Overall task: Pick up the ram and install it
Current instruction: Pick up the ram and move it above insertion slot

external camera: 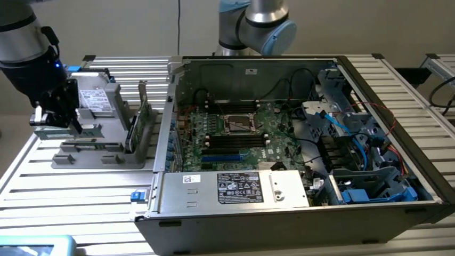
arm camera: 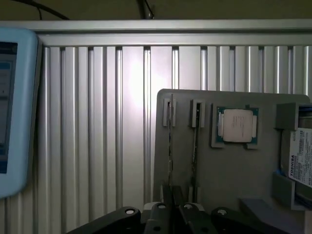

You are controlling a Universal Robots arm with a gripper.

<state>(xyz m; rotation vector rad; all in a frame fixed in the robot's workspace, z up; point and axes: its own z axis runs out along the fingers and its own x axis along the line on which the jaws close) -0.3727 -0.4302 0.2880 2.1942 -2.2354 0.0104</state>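
Note:
One ram stick stands on edge in a slot of a grey holder (external camera: 92, 154) on the slatted table, at the exterior view's left. Another green ram (external camera: 144, 114) is held above the holder. In the wrist view they show edge-on as thin lines, one ram (arm camera: 169, 146) in line with my fingers and a second ram (arm camera: 195, 146) beside it. My gripper (external camera: 71, 127) hangs above the holder, apart from the stick in the slot. Its fingers (arm camera: 167, 197) are shut with the green ram between them.
The holder (arm camera: 229, 170) also carries a square silver processor (arm camera: 237, 125) and a hard drive (arm camera: 302, 158). An open computer case (external camera: 170, 106) with its motherboard (external camera: 235, 133) and black memory slots lies at the exterior view's right. A light-blue device (arm camera: 14, 107) rests at the table edge.

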